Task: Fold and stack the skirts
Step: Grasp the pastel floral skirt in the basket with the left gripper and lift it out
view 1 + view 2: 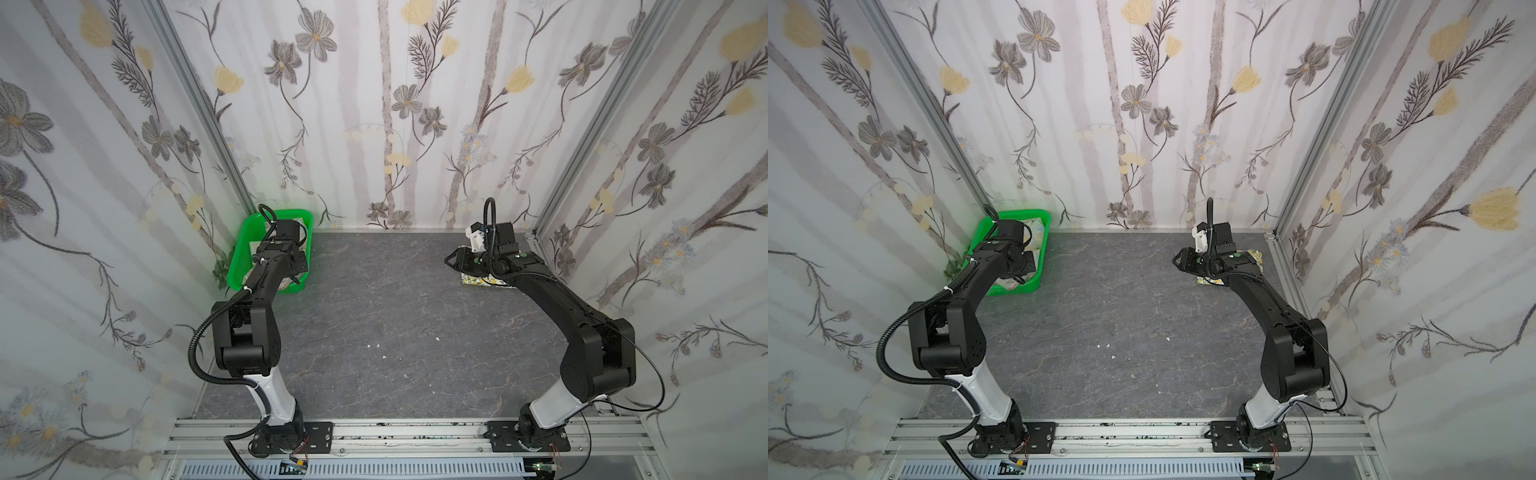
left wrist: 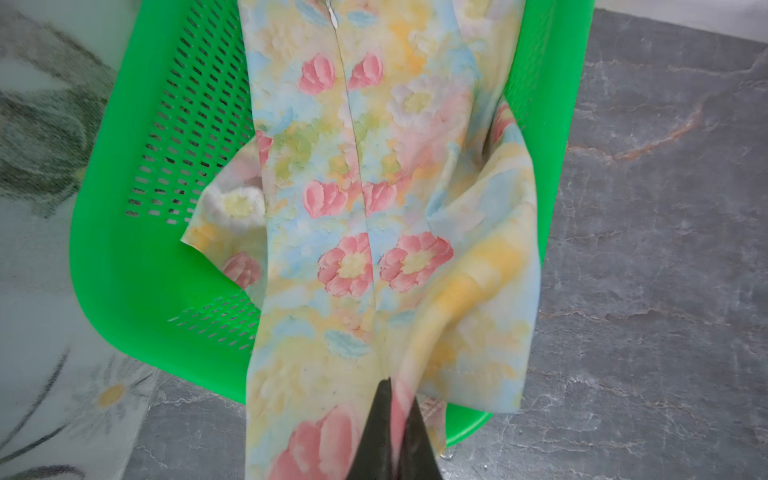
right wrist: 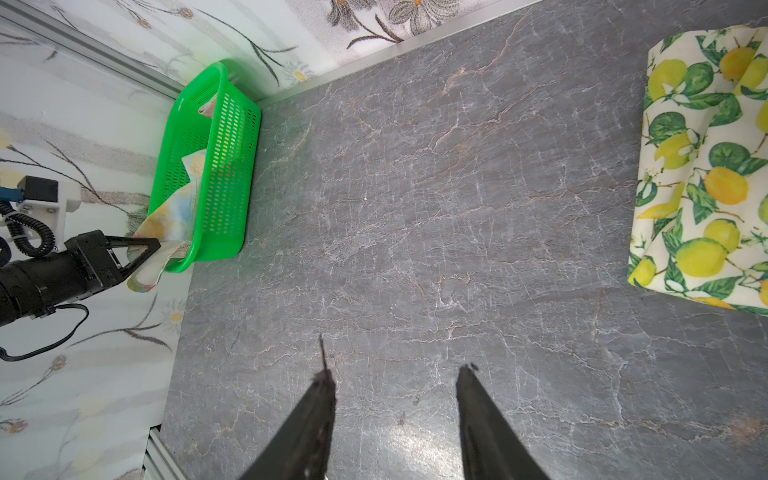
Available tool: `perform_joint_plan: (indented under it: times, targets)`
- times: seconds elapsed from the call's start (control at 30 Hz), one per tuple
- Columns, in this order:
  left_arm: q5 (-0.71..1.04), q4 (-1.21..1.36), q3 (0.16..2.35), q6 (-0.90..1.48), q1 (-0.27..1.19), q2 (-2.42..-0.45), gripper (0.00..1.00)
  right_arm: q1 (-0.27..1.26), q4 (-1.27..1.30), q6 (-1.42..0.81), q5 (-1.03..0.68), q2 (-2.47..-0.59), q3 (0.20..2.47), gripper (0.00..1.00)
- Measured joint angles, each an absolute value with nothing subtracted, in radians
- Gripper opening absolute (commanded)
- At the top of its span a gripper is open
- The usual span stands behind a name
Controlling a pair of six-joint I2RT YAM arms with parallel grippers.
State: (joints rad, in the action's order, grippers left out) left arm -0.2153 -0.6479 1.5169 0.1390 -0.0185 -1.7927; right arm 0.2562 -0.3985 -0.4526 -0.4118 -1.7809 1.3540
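Pastel skirt (image 2: 374, 208) in L gripper (image 2: 397, 399) (hem?)

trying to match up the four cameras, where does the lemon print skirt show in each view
In a top view: lemon skirt at the table's far right, mostly under the right arm.
In a top view: same place, showing on both sides of that arm.
Left wrist: not in it; only the pastel skirt.
Right wrist: folded, across bare table from the green basket.
Landmark: that basket, in all four.

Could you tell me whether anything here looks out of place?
The pastel flowered cloth skirt trails over the rim of the green perforated plastic basket, pinched by the shut left gripper. White specks dot the grey tabletop.
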Motion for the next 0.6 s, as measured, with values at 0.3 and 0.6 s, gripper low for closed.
perform_joint_plan:
  times: [0.3,0.6]
  targets:
    - [-0.145,-0.663,1.821,0.201,0.036,-1.610,0.00,0.256,-0.412,-0.452,-0.389,-1.728,1.368,0.47]
    - [0.218,-0.654,2.215,0.327,0.124,-1.557,0.00,0.261,-0.412,-0.464,-0.382,-1.634,1.325,0.46]
